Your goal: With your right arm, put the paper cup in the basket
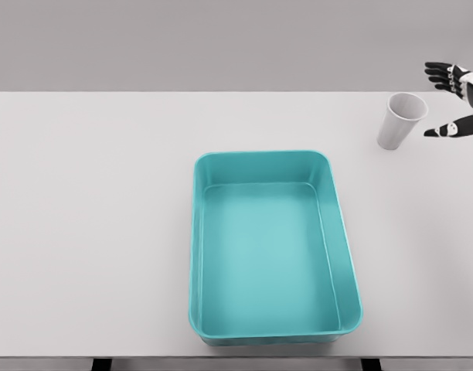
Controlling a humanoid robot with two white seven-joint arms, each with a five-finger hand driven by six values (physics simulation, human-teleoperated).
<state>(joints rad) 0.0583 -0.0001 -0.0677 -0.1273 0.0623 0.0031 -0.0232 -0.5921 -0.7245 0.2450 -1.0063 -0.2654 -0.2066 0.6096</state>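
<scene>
No legible text, labels, brand marks or numbers anywhere in the head view. White tapered paper cup (pixel 399 120): plain wall, no print. Teal rectangular plastic basket (pixel 341 232): plain rim and walls, no marking. White flat table top (pixel 90 216): unmarked.

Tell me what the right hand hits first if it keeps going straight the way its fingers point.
The right hand, fingers spread and pointing left, would probably meet the paper cup first, standing just beside it on the table; depth is uncertain.
</scene>
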